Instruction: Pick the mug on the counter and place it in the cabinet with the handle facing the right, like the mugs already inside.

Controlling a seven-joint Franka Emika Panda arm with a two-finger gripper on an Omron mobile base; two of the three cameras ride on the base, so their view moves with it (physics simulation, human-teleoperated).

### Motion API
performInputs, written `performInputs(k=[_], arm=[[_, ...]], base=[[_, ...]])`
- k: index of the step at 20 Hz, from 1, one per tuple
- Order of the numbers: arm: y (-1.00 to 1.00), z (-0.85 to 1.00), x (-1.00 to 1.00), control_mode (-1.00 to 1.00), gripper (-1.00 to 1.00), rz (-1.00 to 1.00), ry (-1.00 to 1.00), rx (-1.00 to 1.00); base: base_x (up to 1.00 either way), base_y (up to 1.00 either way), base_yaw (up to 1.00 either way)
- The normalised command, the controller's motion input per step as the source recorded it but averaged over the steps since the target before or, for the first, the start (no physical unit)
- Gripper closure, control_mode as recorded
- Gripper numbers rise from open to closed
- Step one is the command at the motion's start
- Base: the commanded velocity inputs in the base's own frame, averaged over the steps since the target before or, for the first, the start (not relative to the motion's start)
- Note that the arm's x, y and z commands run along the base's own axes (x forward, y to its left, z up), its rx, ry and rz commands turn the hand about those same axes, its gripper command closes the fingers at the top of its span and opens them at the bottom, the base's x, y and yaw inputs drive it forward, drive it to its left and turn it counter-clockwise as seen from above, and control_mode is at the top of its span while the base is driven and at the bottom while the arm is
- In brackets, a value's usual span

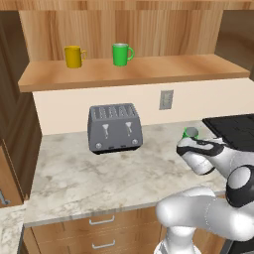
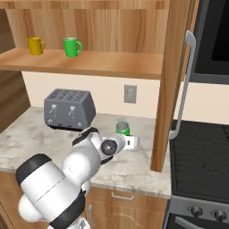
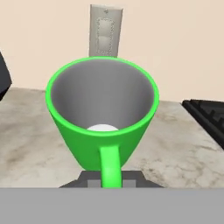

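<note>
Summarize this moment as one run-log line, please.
gripper: shut on mug handle | mug: on counter | cabinet: two mugs inside

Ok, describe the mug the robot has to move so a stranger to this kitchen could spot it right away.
Start at the marbled counter, between the grey toaster and the black stove, below the wall outlet. The mug stands there at the gripper, handle toward the hand. Its yellow and green neighbours sit up on the wooden shelf; this green one stands on stone.
</note>
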Motion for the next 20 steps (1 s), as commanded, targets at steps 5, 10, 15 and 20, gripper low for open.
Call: performInputs(k=[5,10,15,20], arm=[[0.37,0.67,-0.05,-1.0,1.0,0.05,-0.02,-0.04],[0.29,0.59,0.0,-1.0,1.0,0.05,0.0,0.0],[0.3,0.32,-0.16,-1.0,1.0,0.07,0.0,0.0],[0.31,0.25,-0.51,-1.0,1.0,0.08,0.0,0.0]], base=[[0.0,0.0,0.0],[0.0,0.0,0.0],[0.0,0.0,0.0],[0.0,0.0,0.0]])
